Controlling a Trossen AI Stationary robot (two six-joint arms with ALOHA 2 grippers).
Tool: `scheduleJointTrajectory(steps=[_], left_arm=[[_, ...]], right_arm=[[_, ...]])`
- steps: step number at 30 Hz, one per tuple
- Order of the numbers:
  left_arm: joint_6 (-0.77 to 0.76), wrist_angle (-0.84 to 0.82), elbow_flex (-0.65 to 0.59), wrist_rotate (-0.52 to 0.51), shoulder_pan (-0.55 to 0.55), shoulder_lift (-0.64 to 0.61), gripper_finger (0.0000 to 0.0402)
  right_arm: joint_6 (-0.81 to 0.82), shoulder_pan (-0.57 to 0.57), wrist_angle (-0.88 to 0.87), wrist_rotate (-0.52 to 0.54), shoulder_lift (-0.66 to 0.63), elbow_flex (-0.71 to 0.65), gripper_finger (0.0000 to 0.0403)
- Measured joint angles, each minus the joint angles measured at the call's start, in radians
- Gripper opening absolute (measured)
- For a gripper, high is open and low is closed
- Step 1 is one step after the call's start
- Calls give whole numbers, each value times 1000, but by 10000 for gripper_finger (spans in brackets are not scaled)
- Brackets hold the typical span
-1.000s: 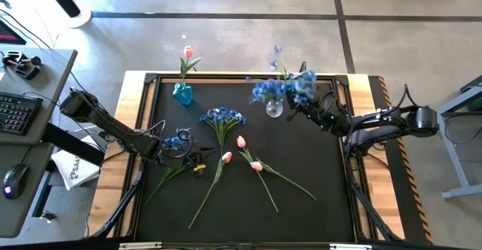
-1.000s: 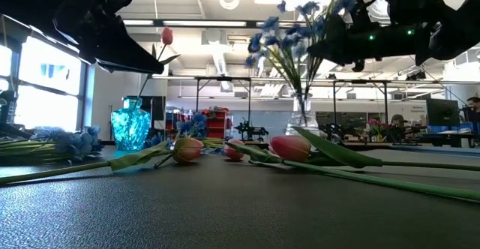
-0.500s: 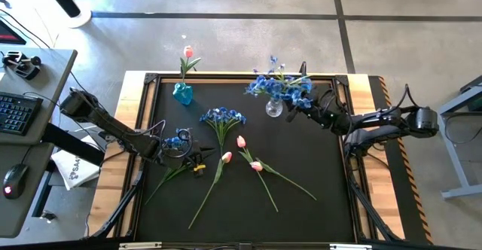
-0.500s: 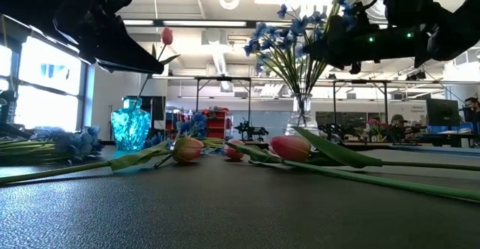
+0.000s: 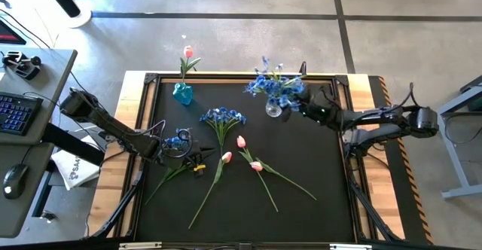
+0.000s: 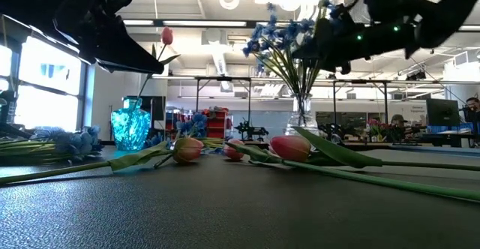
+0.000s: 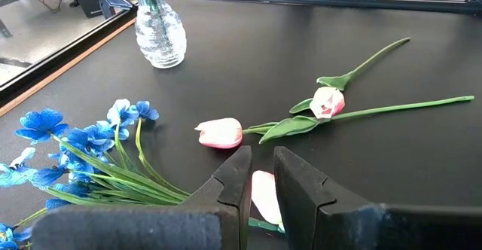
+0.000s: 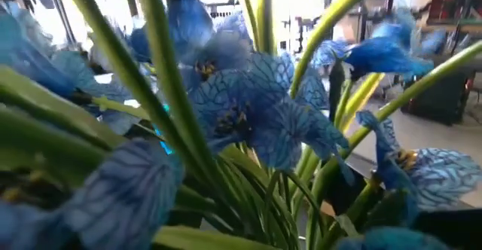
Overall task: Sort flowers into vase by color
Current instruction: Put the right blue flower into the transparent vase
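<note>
Since a second ago the bunch of small blue blossoms on green stems has dropped lower and spread out in the clear ribbed glass vase at the table's far edge, and the right gripper has slid slightly toward it. The right wrist view is filled with blurred blue petals and green stems, so that gripper's fingers are hidden there; in the high view they are too small to make out, and whether they are spread or touching a stem cannot be told. In the low view the right arm is a dark shape beside the blossoms. The left gripper rests low over the black table mat, fingers pressed nearly together with a narrow slit between them in its wrist view; a pale pink tulip head lies just past the tips, and contact cannot be judged. Counted: four pink tulips, one upright in the turquoise glass vase and three lying on the mat; two loose bunches of blue blossoms on the mat, one in the middle, one near the left arm; two vases.
</note>
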Motion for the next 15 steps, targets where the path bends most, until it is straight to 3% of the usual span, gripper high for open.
scheduleJointTrajectory(steps=[10, 15], left_arm=[[0, 0, 0, 0, 0, 0, 44], [0, 0, 0, 1, 0, 0, 44]], right_arm=[[-28, 0, -468, -16, 0, 221, 291], [-41, 1, -598, -51, 0, 298, 294]])
